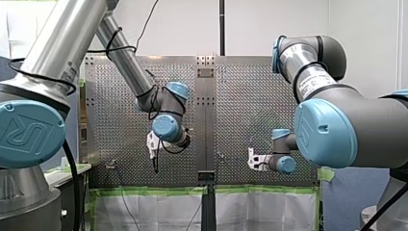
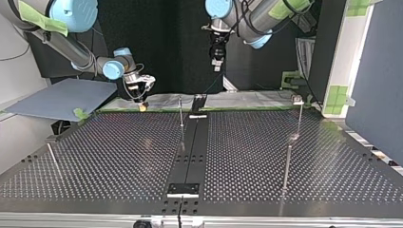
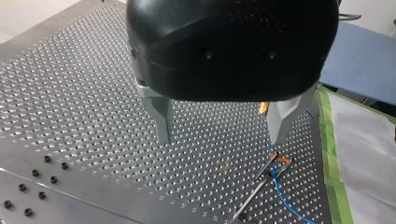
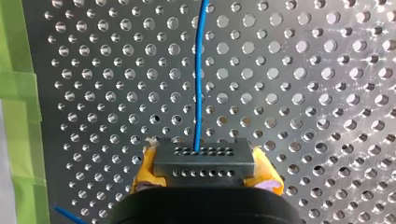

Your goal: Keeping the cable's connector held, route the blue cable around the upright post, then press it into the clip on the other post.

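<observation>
In the right wrist view my right gripper (image 4: 205, 171) is shut, its yellow pads (image 4: 145, 168) clamping a black connector (image 4: 203, 156). The blue cable (image 4: 200, 74) runs straight out of the connector over the perforated plate. In the top view this gripper (image 2: 142, 102) hangs low at the far edge, left of a thin upright post (image 2: 181, 116). My left gripper (image 3: 219, 140) stands open above the plate with nothing between its metal fingers (image 3: 161, 122). Beyond its one finger stands a post with an orange clip (image 3: 282, 160), and the blue cable (image 3: 280, 189) passes by it.
More thin posts rise from the perforated table (image 2: 119, 156): one with a clip head (image 2: 298, 99) at the top view's right, another (image 2: 287, 161) nearer, and a slanted one (image 2: 52, 159) at its left. Green tape (image 4: 18, 93) lines the plate's edge.
</observation>
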`<state>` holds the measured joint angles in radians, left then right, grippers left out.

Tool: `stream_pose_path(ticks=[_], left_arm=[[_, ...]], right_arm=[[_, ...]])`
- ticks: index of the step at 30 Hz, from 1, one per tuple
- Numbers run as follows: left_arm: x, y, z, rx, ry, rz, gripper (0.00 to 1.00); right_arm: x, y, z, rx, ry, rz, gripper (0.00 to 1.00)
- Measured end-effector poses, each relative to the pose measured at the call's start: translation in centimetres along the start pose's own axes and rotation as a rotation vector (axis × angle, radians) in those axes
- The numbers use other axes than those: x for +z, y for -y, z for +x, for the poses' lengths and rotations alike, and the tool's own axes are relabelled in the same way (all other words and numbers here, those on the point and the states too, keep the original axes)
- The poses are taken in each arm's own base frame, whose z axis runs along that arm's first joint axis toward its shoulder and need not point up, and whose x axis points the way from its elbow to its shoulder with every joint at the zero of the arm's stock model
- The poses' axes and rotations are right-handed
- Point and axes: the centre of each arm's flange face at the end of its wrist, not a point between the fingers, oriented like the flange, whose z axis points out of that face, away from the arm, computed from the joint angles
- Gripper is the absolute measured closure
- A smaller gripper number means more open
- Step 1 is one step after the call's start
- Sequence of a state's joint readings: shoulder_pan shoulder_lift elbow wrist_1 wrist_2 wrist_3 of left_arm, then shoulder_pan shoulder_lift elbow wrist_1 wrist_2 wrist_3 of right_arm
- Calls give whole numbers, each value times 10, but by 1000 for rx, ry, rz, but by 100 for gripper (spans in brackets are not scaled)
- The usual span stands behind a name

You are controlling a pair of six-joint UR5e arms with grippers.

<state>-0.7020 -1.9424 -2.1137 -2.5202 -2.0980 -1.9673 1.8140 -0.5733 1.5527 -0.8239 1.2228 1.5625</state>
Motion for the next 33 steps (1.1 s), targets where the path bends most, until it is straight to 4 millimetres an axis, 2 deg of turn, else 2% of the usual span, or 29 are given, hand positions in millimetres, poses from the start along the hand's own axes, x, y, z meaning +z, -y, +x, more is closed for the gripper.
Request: stream_pose_path(ticks=[21,33], left_arm=[[-62,-35,-19,-50,32,48,0],[-67,-38,-21,-60,39,56,0]], right_arm=[[1,0,1,-22,2,1,100],[1,1,1,-24,4,2,100]])
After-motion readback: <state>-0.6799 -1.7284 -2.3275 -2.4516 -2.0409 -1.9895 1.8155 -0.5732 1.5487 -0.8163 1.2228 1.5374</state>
